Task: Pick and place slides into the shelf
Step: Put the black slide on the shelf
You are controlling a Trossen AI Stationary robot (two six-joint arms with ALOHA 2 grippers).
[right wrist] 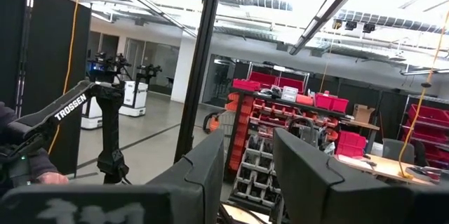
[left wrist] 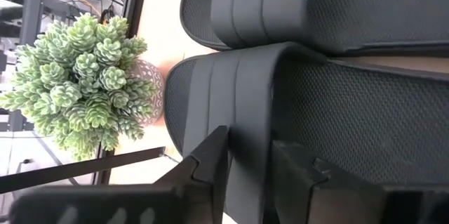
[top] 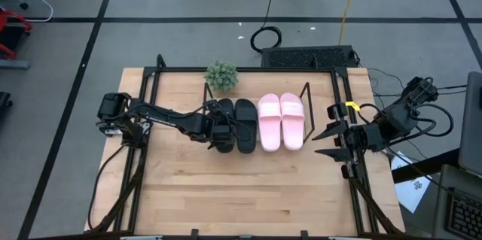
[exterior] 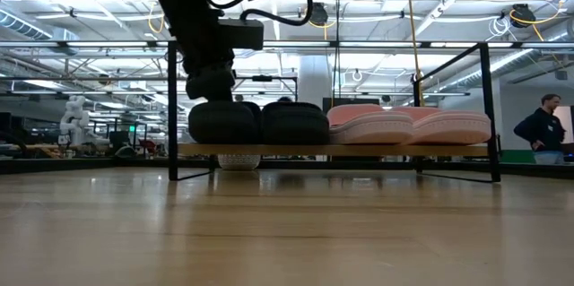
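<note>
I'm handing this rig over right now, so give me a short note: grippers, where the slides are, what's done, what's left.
Left gripper: over the outer black slide on the shelf, jaws partly apart around its strap.
Right gripper: open, empty, waiting at the table's right edge.
Slides: that one, the other black slide and both pink slides sit side by side on the shelf.
Done: all four placed.
Left: free and withdraw the left gripper.

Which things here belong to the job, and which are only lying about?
Job: black slides, pink slides, shelf, left gripper at the leftmost black slide.
Lying about: potted plant, idle right gripper, coiled cable on the floor.
</note>
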